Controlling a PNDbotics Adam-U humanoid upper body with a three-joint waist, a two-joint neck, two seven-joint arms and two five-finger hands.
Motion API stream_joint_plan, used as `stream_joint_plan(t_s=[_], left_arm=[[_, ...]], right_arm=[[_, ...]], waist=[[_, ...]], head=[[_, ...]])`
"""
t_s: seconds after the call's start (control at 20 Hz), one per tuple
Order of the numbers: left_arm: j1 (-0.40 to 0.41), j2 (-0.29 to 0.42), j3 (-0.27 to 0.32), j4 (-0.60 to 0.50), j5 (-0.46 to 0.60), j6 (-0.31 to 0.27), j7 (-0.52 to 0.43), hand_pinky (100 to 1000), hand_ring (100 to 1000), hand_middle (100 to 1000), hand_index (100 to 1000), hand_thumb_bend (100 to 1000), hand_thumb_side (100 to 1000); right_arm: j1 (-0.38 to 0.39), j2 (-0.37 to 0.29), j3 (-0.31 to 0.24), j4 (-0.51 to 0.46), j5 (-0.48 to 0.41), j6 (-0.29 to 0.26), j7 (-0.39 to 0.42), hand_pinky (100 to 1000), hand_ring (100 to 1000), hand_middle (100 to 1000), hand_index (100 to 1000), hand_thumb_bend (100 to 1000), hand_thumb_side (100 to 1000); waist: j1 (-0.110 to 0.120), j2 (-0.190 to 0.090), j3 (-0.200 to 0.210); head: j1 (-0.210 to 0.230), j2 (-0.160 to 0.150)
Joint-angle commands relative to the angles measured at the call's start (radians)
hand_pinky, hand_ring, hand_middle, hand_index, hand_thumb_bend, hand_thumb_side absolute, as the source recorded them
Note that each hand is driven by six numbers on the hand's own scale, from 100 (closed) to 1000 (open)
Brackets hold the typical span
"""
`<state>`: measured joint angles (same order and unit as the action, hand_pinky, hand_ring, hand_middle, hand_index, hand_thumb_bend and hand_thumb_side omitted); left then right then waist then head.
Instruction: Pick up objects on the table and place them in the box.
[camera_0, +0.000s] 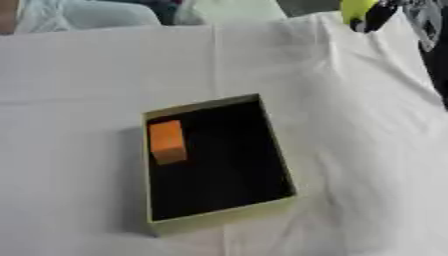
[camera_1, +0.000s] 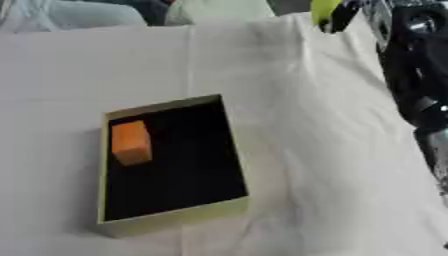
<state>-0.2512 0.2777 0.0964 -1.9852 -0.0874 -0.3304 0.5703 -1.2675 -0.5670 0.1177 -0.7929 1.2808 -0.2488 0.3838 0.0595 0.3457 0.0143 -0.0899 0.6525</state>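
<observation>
One box (camera_0: 219, 212) sits nearest on the white cloth (camera_0: 79, 75) — shallow, with pale olive walls and a black floor, its long sides running away from the robot and slightly askew. Inside, an orange block (camera_0: 166, 141) lies against the left wall in the far half, the only thing in there. Farther back and off to the right, the robot's right hand (camera_0: 378, 15) is raised over the far right corner of the table, its dark fingers curled round a yellow-green object (camera_0: 354, 10) — rounded, otherwise hard to make out. The black right arm (camera_1: 416, 75) runs down the right edge.
</observation>
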Motion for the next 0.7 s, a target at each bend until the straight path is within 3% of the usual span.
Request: stream_joint_plan(t_s=[0.05, 0.7], left_arm=[[-0.008, 0.033, 0.007, -0.015, 0.006, -0.001, 0.001, 882, 587, 659, 780, 408, 774], [-0.012, 0.056, 0.004, -0.015, 0.025, -0.003, -0.006, 878, 592, 659, 780, 417, 762]], right_arm=[[-0.003, -0.034, 0.065, -0.097, -0.055, -0.051, 0.008, 707, 656, 519, 700, 284, 100], [0.105, -0.1, 0.395, -0.452, -0.278, -0.258, -0.101, 685, 650, 522, 691, 294, 100]], waist=[[-0.004, -0.032, -0.004], [-0.02, -0.069, -0.017]], head=[[0.01, 0.012], [0.039, 0.039]])
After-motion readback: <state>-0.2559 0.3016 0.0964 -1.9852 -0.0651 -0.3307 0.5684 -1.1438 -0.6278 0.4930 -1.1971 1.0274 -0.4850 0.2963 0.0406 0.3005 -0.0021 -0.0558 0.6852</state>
